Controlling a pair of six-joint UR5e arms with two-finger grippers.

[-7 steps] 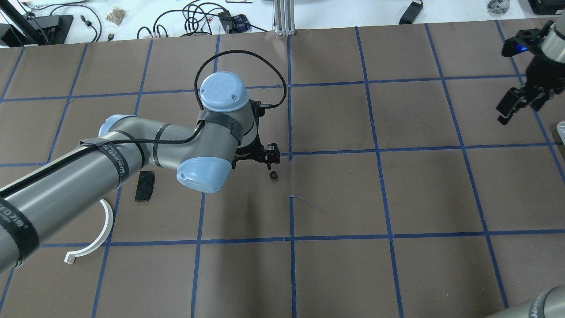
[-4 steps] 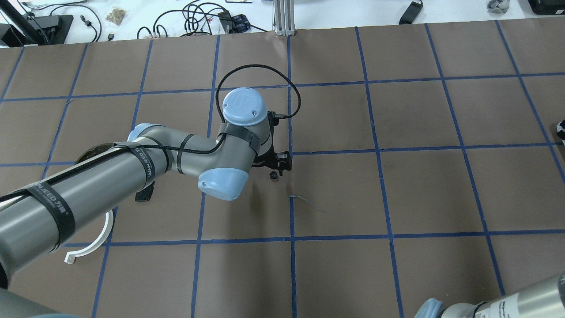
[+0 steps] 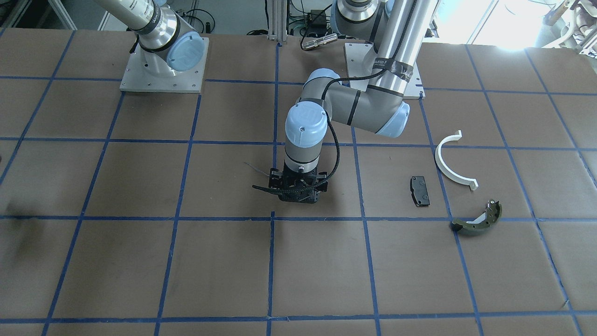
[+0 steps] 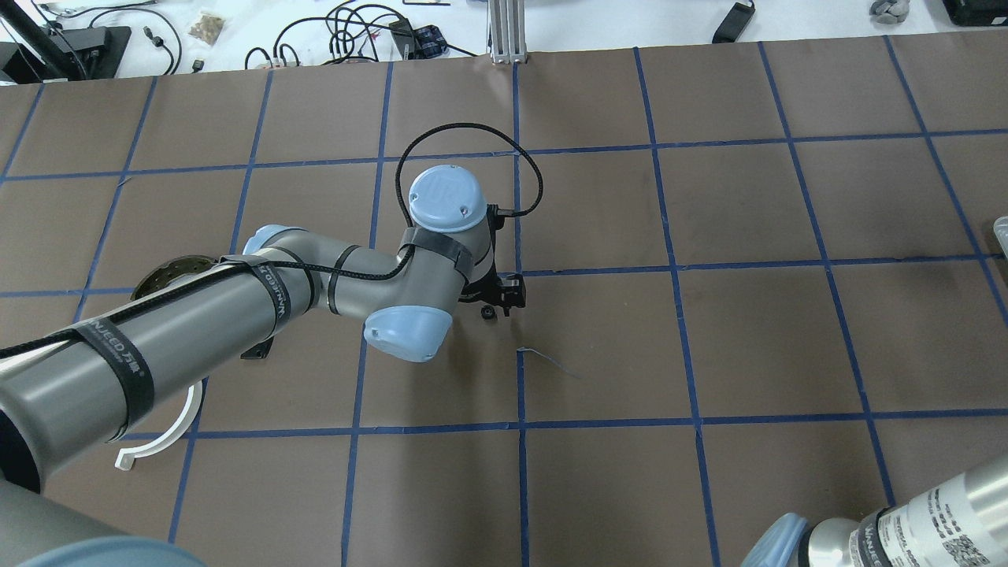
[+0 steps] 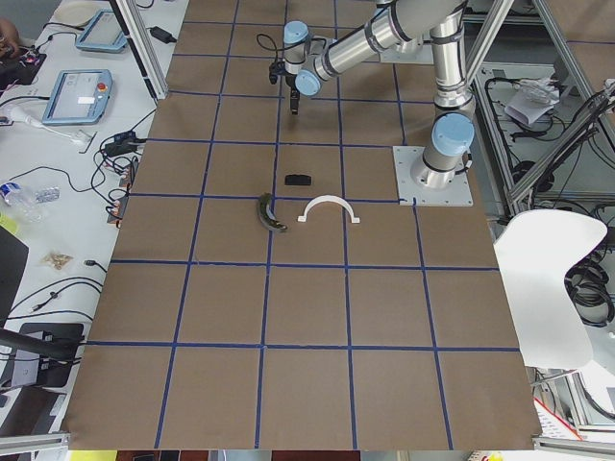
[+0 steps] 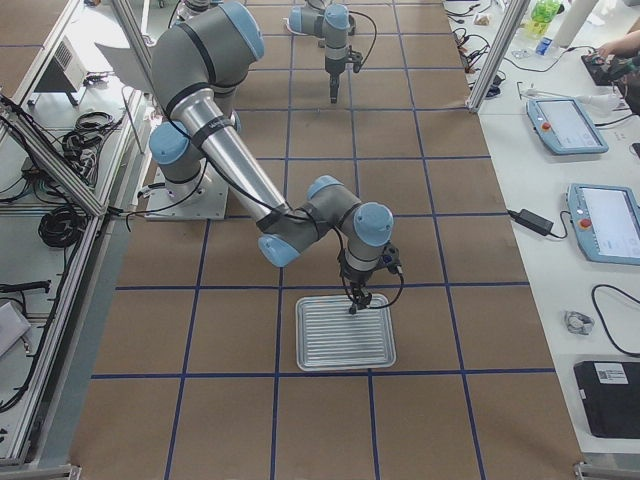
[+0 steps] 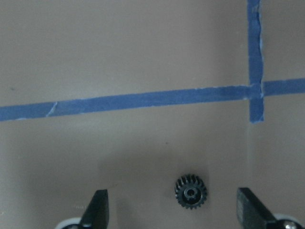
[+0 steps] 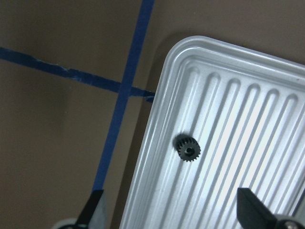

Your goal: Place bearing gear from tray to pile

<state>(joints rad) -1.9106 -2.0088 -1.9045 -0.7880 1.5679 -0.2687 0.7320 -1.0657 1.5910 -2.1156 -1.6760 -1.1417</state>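
A small black gear point(image 7: 190, 192) lies on the brown table between the open fingers of my left gripper point(image 7: 174, 212); it also shows in the overhead view point(image 4: 488, 313) just below that gripper point(image 4: 504, 295). A second black gear point(image 8: 188, 148) lies in the ribbed metal tray point(image 8: 228, 95), below my open right gripper point(image 8: 172, 210), which hangs over the tray point(image 6: 330, 350). The pile lies apart on my left: a white half-ring point(image 3: 451, 164), a black pad point(image 3: 419, 190) and an olive brake shoe point(image 3: 478, 220).
The table is brown paper with a blue tape grid. A lifted end of tape point(image 4: 543, 358) lies just right of the left gripper. My left arm point(image 4: 197, 331) covers part of the pile in the overhead view. Cables and devices lie beyond the far edge.
My left gripper has moved right and now sits over the gear on the table. My right gripper has left the overhead view's top right; part of that arm now shows bottom right.
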